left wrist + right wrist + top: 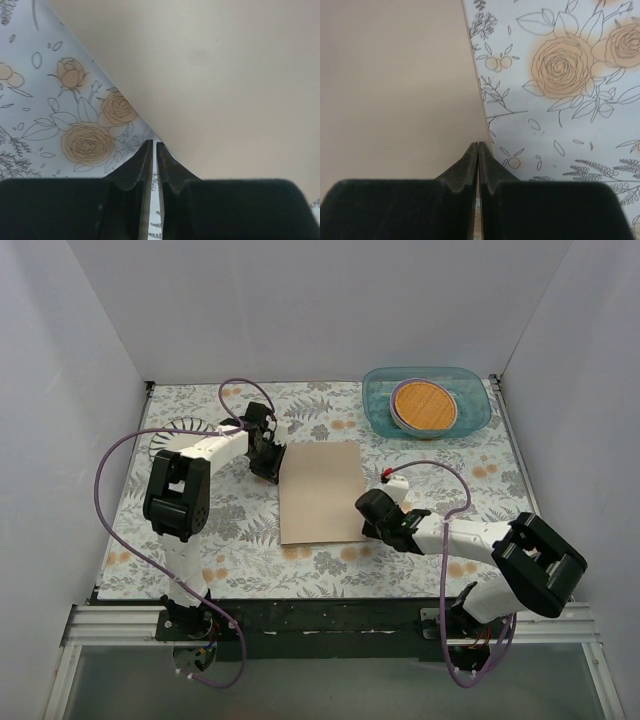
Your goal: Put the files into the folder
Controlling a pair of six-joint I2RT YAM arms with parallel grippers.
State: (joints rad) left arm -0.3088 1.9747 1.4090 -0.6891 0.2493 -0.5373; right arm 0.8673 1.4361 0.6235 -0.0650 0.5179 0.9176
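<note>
The folder (320, 492) lies flat and closed on the flowered cloth (570, 75), between my two arms. The left gripper (154, 144) has its fingers drawn narrow, with only a slit between them and nothing in it. Its tips sit right at the folder's slanting edge, with the tan cover ahead and to the right of them. The right gripper (478, 144) has its fingers pressed together on nothing, tips at the opposite edge, with the cover to their left.

I see no white files in any view, so I can't tell whether they are already inside. My read is that the step in hand is squaring or steadying the cover. To do that well, I want both sets of tips low against the cloth, pushing evenly from each side so the folder doesn't spin. I also want to avoid riding up onto the cover or buckling it.
</note>
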